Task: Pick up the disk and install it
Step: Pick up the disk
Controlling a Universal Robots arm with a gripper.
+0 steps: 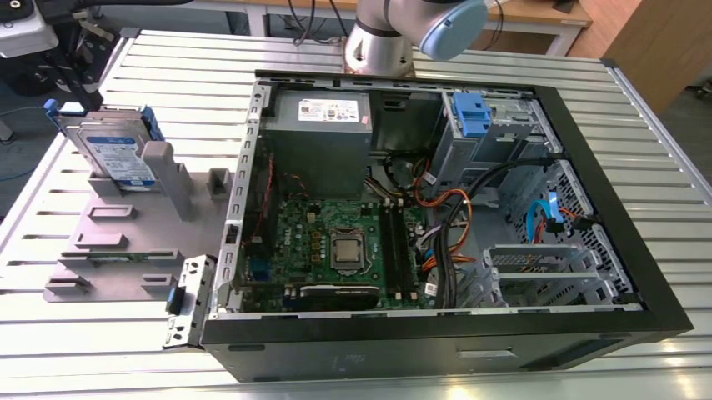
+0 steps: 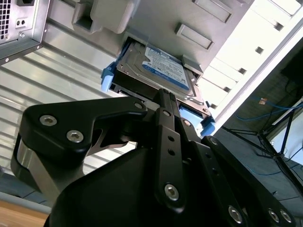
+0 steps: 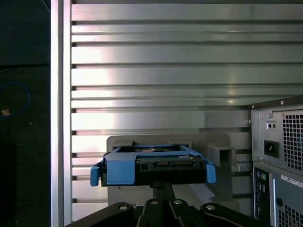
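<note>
One bench [image 1: 651,125], slatted metal, carrying all that follows. One computer case [image 1: 445,346], black, lying on its side with the panel off, at the exterior view's right. One stand [image 1: 133,242], grey slotted plastic, just beside the case at the exterior view's left. One disk [image 1: 117,154], standing upright on edge in a slot of the stand, outside the case. It is a flat silver-grey drive with a white-and-blue label on its face, clipped in a blue plastic carrier frame whose tabs stick out at both ends. In both wrist views the disk [image 2: 163,68] [image 3: 151,168] sits ahead of my hand [image 2: 164,94] [image 3: 163,185], in line with the tips, which are right at its upper edge. One blue bracket [image 1: 472,112], narrower, inside the case. One hand, black, tips drawn together on nothing.
</note>
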